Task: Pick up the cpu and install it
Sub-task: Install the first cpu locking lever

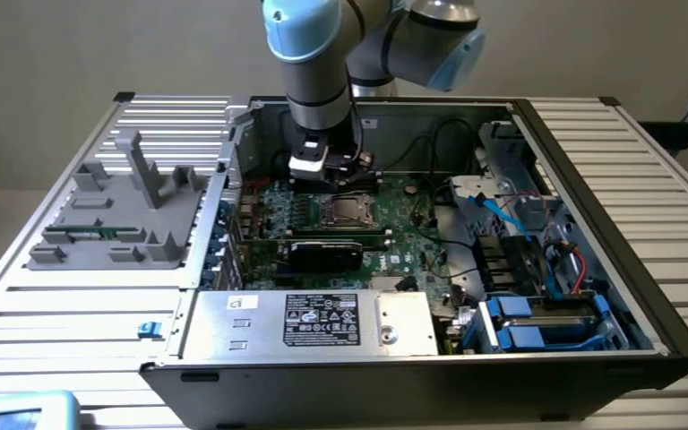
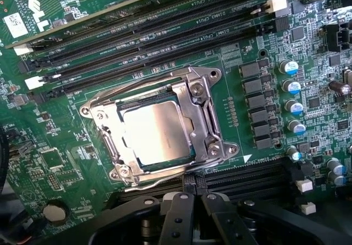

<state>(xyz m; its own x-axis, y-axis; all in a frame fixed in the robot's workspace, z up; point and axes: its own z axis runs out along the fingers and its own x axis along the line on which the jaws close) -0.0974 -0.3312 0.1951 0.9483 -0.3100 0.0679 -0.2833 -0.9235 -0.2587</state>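
Up close we see the cpu [image 2: 159,132], dull silver, lying in its socket frame [image 2: 204,113]; the exterior view shows the clenched, empty claw [image 1: 344,177] above the open computer case [image 1: 440,394].

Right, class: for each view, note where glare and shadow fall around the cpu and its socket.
Wrist view: the cpu lid carries a soft pale sheen, the socket frame hard bright glints. Exterior view: the inside of the case sits dimmer than the pale slatted table; the cpu glints faintly.
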